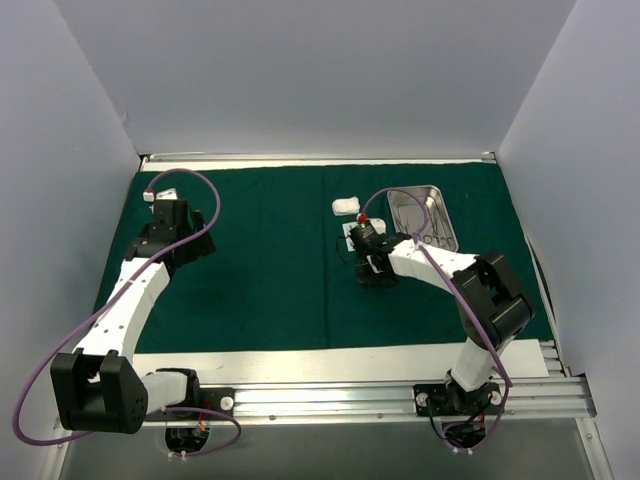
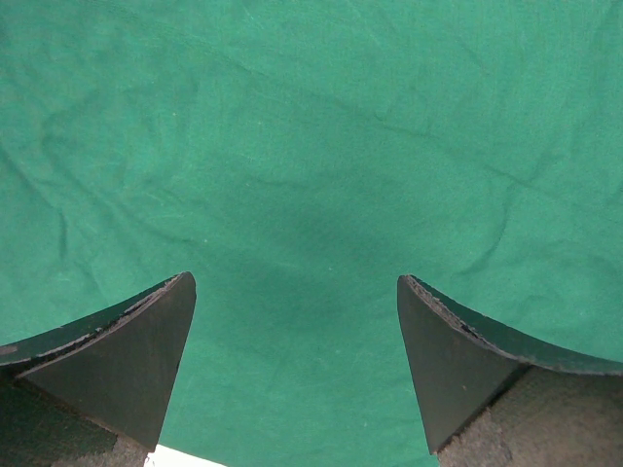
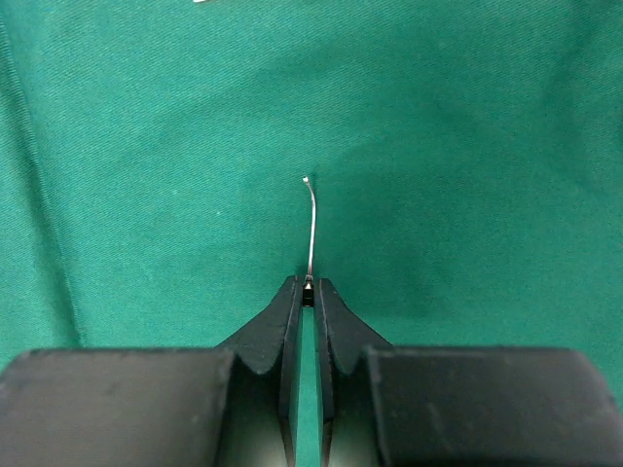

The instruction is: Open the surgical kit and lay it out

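Observation:
The dark green drape (image 1: 270,260) lies spread flat over the table. At its far right sits the shiny steel tray (image 1: 403,203), with small silver instruments (image 1: 428,224) still in it. A white gauze wad (image 1: 346,207) lies to the tray's left. A small white packet (image 1: 349,233) lies just below the wad, partly behind my right arm. My right gripper (image 3: 308,284) hangs low over the drape (image 3: 146,146), shut on a thin curved silver instrument (image 3: 312,224) that sticks out past its tips. My left gripper (image 2: 297,282) is wide open and empty above bare drape (image 2: 311,146) at the left.
A strip of white table (image 1: 340,362) shows in front of the drape. Grey walls close in the left, right and far sides. The aluminium rail (image 1: 400,400) with both arm bases runs along the near edge.

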